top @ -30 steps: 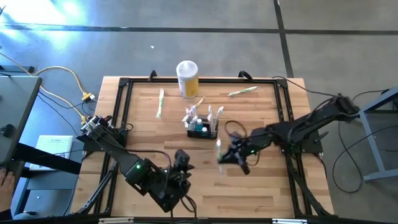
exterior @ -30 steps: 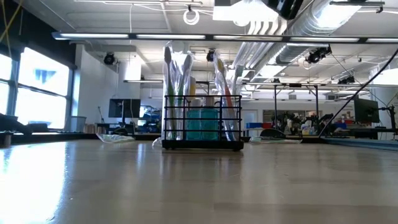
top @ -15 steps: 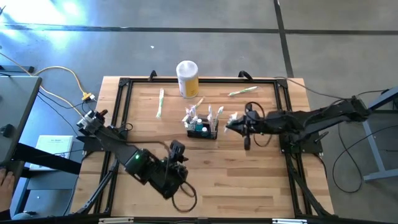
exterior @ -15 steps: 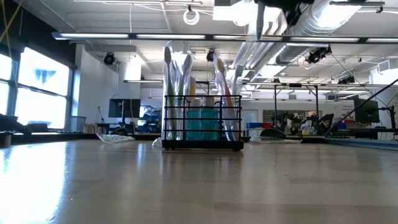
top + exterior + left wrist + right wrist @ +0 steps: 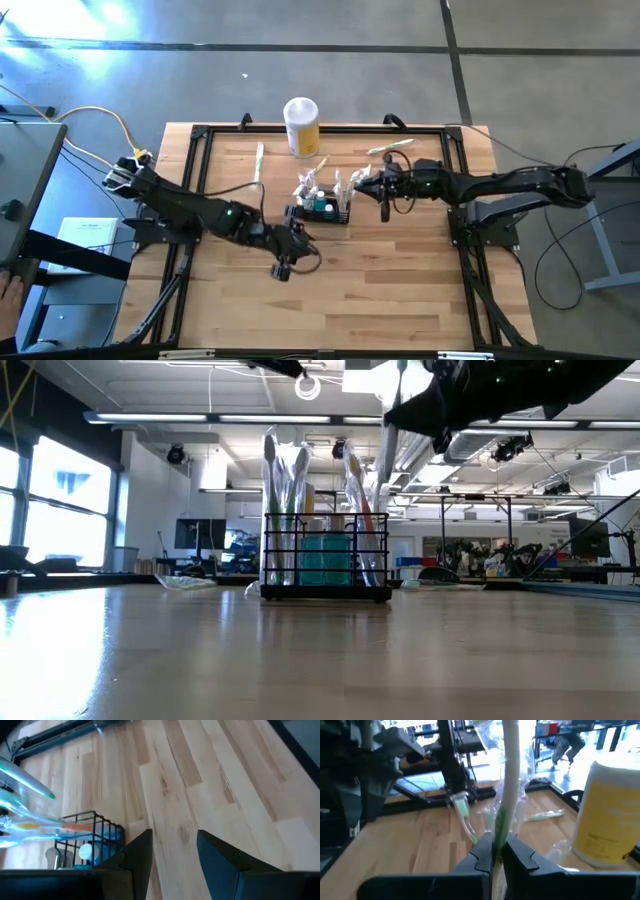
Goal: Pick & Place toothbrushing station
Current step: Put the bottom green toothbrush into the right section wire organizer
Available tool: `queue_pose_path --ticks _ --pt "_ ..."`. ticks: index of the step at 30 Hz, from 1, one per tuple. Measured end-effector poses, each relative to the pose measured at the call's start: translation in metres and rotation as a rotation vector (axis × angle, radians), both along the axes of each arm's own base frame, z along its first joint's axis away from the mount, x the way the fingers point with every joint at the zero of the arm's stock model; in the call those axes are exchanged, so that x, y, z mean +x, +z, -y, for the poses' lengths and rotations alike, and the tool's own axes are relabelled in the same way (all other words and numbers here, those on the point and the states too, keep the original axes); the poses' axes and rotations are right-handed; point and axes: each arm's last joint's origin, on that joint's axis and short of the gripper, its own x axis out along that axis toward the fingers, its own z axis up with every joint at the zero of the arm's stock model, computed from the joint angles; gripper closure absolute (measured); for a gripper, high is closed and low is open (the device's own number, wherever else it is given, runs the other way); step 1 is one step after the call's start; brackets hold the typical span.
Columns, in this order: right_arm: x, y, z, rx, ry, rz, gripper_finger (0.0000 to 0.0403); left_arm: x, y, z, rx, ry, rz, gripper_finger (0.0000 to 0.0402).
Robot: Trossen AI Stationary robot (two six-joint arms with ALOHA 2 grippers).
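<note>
Right end effector (image 5: 493,851) clenched on a wrapped green-and-white toothbrush (image 5: 509,785), held just above and to the right of the black wire-mesh caddy (image 5: 326,208), which sits mid-bench and already holds several wrapped toothbrushes and a teal item. Risks, as a judgement: the brush hangs long out of the grip, so a tilted descent could catch the caddy's top wire or the crinkly wrappers of the brushes already standing in it and knock them sideways; the grip is narrow on a slick plastic sleeve, so the brush may swivel or slip; a hard push down could shove or tip the light caddy. Left end effector (image 5: 174,847) is half-spread and empty, well above the bench just in front-left of the caddy; close enough that any move toward the caddy could nudge it or cross the right arm's path. Bench: light butcher-block wood planks, black metal frame around the edge, flat and smooth, so the caddy slides easily. Also on it: yellow-and-white canister (image 5: 301,126) at the far edge, one loose wrapped toothbrush (image 5: 257,164) far-left, another (image 5: 390,146) far-right near the frame. Room: grey concrete floor, yellow cable (image 5: 105,118) on the left, open lab with ceiling ducts, strip lights, big windows, desks and monitors behind.
</note>
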Motion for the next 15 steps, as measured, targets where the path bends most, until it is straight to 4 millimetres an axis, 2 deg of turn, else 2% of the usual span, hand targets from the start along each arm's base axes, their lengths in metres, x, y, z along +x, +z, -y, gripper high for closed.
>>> queue_pose_path --ticks 6,9,15 --pt "0.017 -0.019 0.006 -0.017 0.0 -0.042 0.0389 0.0 -0.013 -0.018 -0.075 0.024 0.058 0.0254" --pt "0.023 -0.026 0.009 -0.024 -0.004 -0.048 0.0389 0.002 -0.012 -0.024 -0.088 0.047 0.065 0.0254" --pt "0.025 -0.034 0.019 -0.066 -0.06 -0.087 0.0389 0.004 -0.012 -0.031 -0.085 0.067 0.07 0.0254"
